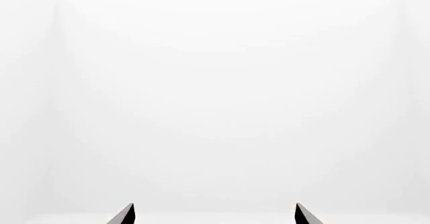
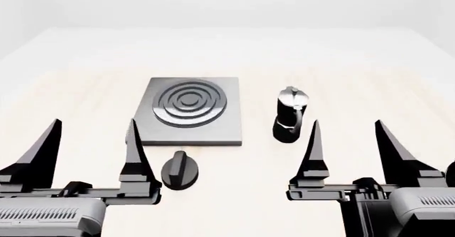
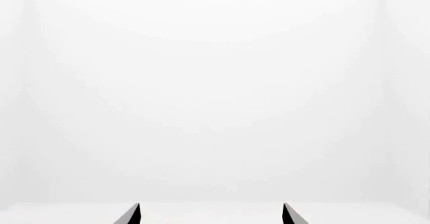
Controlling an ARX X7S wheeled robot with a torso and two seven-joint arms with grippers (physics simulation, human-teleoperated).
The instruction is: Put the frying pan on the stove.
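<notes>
Stove (image 2: 191, 109) only in head view; wrist views blank white.

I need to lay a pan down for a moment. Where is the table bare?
Bare: the far table behind the stove and coffee pot, and both outer sides. Crowded: the near middle, where the knob lies by the left gripper, and around the right gripper.

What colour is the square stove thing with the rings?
The stove is grey metal with raised round rings, seen best in the head view.
</notes>
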